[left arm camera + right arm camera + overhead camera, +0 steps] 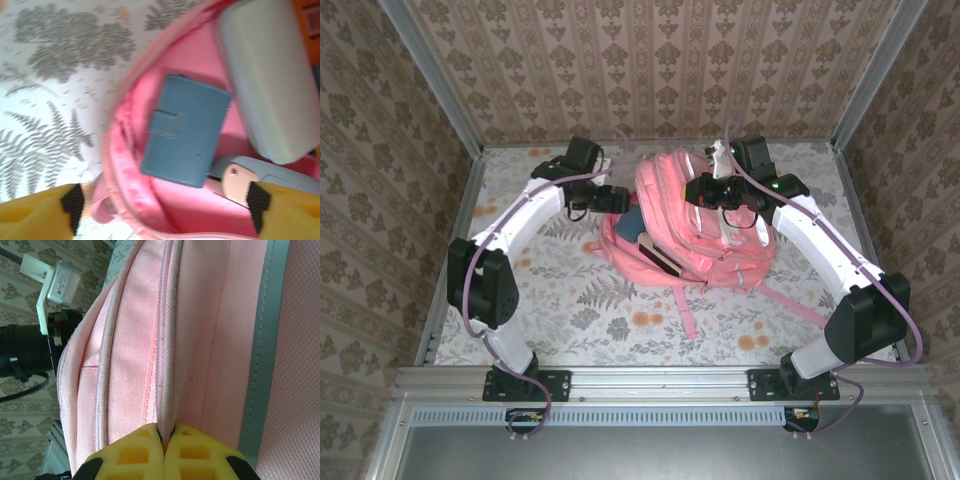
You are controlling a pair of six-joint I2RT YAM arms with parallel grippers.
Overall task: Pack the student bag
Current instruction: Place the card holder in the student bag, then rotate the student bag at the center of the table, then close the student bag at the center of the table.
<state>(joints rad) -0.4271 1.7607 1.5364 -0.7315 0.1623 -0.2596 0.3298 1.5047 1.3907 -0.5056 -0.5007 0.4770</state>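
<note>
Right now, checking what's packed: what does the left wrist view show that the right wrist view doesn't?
Left wrist: the student bag open, holding a blue wallet and a pale case, with the left gripper spread wide. Right wrist: the right gripper pinched shut on an outer seam of the bag, beside a grey trim stripe. Both: pink bag fabric.

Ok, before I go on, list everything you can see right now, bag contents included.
student bag: one, pink, pale trim, mid-table, main compartment open
wallet: one, blue, inside the bag
hard case: one, whitish, in the bag's opening beside the wallet
pale blue item: one, partly hidden, inside the bag near the case
tablecloth: one, white with grey fern print, under the bag
left gripper: one, yellow pads, open above the bag's opening
right gripper: one, yellow pads, shut on a bag seam
</note>
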